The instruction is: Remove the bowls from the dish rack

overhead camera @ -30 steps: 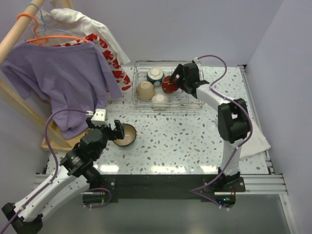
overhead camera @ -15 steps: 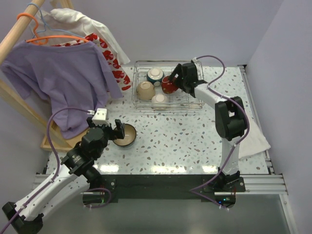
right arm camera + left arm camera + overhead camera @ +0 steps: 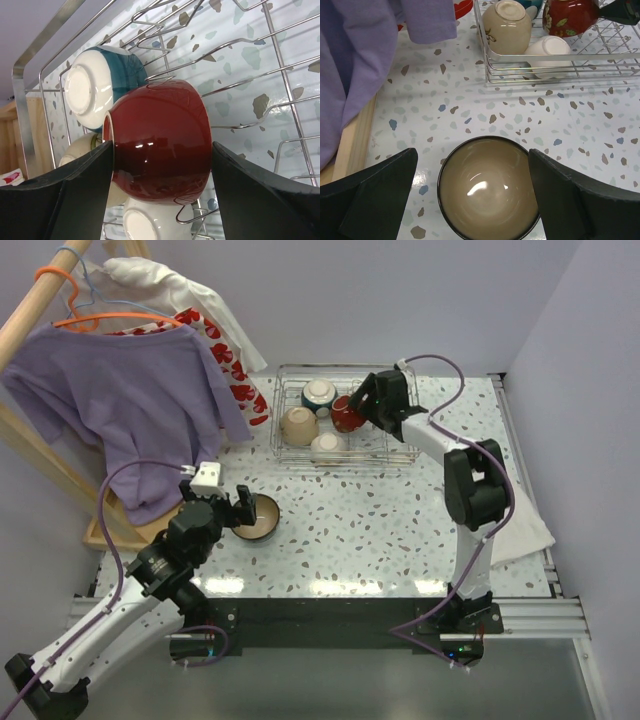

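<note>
The silver wire dish rack (image 3: 395, 455) stands at the back of the table. It holds a teal-and-white bowl (image 3: 319, 394), a tan bowl (image 3: 298, 426), a white bowl (image 3: 327, 447) and a dark red bowl (image 3: 345, 416), all upside down. My right gripper (image 3: 358, 410) has closed on the dark red bowl. Its jaws straddle the dark red bowl (image 3: 160, 145), pressed against rim and base, and the bowl rests on the wires. A dark-rimmed bowl (image 3: 489, 187) with a pale beige inside stands upright on the table. My left gripper (image 3: 472, 160) is open just above it.
A purple shirt (image 3: 120, 390) and other clothes hang from a wooden stand at the left, whose base (image 3: 100, 530) lies beside my left arm. A white cloth (image 3: 525, 530) lies at the right table edge. The rack's near wall (image 3: 560, 75) shows in the left wrist view.
My right gripper has closed on the dark red bowl. The left arm and the bowl on the table have not moved.
</note>
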Controlling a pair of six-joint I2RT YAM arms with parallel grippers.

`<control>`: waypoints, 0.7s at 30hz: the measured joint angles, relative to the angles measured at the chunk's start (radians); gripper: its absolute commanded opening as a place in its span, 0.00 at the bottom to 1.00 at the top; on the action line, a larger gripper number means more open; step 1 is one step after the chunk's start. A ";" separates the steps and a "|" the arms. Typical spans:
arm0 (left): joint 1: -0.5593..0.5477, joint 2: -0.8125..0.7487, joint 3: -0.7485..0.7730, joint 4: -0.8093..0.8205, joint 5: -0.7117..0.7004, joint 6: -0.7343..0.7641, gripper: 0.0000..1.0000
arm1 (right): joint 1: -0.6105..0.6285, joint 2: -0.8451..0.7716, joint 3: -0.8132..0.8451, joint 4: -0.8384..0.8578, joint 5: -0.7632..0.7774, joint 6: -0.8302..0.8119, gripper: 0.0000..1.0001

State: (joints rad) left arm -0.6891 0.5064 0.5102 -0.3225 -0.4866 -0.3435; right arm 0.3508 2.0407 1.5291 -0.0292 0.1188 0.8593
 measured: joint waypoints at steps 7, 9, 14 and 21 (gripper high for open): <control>0.002 0.015 0.000 0.002 0.014 0.018 0.98 | 0.000 -0.040 -0.015 -0.004 -0.030 -0.018 0.01; 0.002 0.024 0.000 0.004 0.023 0.023 0.98 | 0.000 -0.054 -0.015 -0.008 -0.036 -0.025 0.00; 0.002 0.032 0.000 0.021 0.048 0.044 0.98 | 0.000 -0.109 -0.022 -0.025 -0.058 -0.046 0.00; 0.002 0.016 -0.018 0.092 0.070 0.126 0.99 | 0.000 -0.211 -0.100 -0.025 -0.066 -0.063 0.00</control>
State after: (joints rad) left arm -0.6872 0.5220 0.4927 -0.2306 -0.4168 -0.2180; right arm 0.3511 1.8294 1.4296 -0.0544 0.0525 0.7967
